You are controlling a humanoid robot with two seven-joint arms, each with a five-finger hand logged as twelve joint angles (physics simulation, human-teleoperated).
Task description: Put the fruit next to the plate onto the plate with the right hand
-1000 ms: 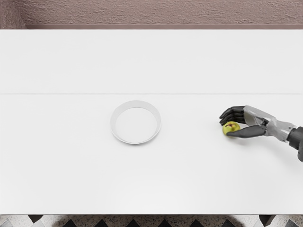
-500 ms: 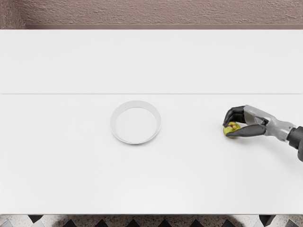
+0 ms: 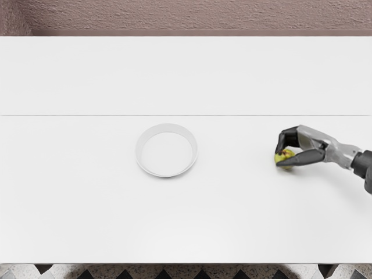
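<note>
Since a second ago the right hand (image 3: 293,152) has curled tighter, now grasping the green fruit (image 3: 283,156) (mostly hidden) on the table (image 3: 186,221), well right of the plate (image 3: 167,127).

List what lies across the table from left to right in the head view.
plate → fruit, gripped in the right hand, whose arm runs off the right edge.
</note>
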